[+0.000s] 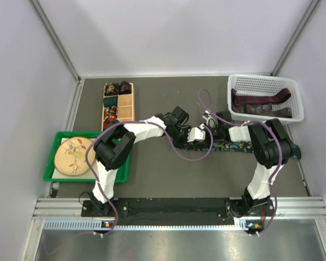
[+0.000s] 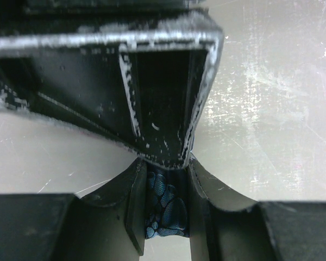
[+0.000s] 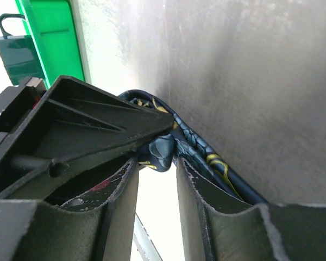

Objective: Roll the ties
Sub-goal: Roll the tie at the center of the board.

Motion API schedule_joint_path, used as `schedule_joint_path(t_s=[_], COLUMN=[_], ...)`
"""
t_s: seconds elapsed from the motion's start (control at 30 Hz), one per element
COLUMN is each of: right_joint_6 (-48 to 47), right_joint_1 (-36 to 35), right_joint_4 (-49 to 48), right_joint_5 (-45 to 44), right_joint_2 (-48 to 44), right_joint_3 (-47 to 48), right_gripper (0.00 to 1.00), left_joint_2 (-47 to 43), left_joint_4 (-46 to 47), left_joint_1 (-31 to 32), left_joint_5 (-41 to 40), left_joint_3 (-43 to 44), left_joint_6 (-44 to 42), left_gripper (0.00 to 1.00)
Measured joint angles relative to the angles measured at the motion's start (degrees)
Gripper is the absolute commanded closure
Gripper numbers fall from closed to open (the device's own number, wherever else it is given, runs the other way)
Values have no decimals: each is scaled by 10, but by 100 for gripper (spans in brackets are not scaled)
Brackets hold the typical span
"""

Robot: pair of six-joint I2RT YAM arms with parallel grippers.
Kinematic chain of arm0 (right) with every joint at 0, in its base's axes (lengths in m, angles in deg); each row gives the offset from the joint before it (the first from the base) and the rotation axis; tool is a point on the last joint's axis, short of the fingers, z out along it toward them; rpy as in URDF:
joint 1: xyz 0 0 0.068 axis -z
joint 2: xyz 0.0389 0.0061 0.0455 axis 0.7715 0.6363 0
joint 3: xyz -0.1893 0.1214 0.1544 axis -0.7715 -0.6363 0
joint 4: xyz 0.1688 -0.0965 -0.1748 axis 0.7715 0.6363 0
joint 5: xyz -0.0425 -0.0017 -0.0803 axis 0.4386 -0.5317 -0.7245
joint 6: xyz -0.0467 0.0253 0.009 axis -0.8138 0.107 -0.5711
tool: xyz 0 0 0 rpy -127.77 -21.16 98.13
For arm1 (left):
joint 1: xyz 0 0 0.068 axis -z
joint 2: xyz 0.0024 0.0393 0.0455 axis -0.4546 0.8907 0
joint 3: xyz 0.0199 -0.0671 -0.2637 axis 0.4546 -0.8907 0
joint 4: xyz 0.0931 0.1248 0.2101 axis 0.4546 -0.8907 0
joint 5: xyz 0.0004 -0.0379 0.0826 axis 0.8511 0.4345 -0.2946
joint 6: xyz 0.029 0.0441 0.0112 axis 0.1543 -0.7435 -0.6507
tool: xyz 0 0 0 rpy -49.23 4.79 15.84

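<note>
A dark blue patterned tie (image 1: 228,147) lies stretched across the mat right of centre, and both grippers meet at its left end. In the left wrist view, my left gripper (image 2: 164,182) is shut on a bunched piece of the blue tie (image 2: 171,209), with the other arm's finger just ahead of it. My right gripper (image 3: 156,163) has a fold of the same tie (image 3: 165,151) between its partly open fingertips. The rest of the tie (image 3: 212,157) trails past its right finger. From above, the left gripper (image 1: 193,136) and right gripper (image 1: 206,129) nearly touch.
A white basket (image 1: 294,92) at the back right holds dark red patterned ties (image 1: 258,100). A wooden divided box (image 1: 131,100) at the back left holds several coiled ties. A green tray (image 1: 50,163) with a plate (image 1: 73,155) sits at the left.
</note>
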Motion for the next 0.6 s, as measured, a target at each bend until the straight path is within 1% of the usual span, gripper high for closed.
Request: schedule_joint_path(t_s=[0.17,0.27,0.3,0.33,0.4,0.47,0.5,0.53,0.57,0.6], right_joint_6=[9,11,12,12,11,8,7,4,3,0], right_joint_1=[-4,-5,-5,-5,-5,-5,-5,-5,-5,-5], right_joint_4=[-12,-16,-16,-16,-15,-10,-7,-4,-2,-2], right_joint_5=[0,0,-1,-2,-7,-8,-7,-6,-5,-4], right_joint_2=[3,3,3,4,7,12,17,21,23,25], right_joint_3=[1,1,1,1,2,5,10,14,16,17], right_gripper=[68,76,84,87,89,89,93,98,100,100], left_joint_2=[0,0,0,0,0,0,0,0,0,0], left_joint_4=[-1,-1,-2,-2,-2,-2,-2,-2,-3,-3], left_joint_1=[0,0,0,0,0,0,0,0,-1,-1], left_joint_5=[0,0,0,0,0,0,0,0,0,0], left_joint_3=[1,1,1,1,1,1,1,1,1,1], left_joint_6=[0,0,0,0,0,-1,-1,-2,-2,-2], left_gripper=[93,93,93,92,92,92,92,89,85,80])
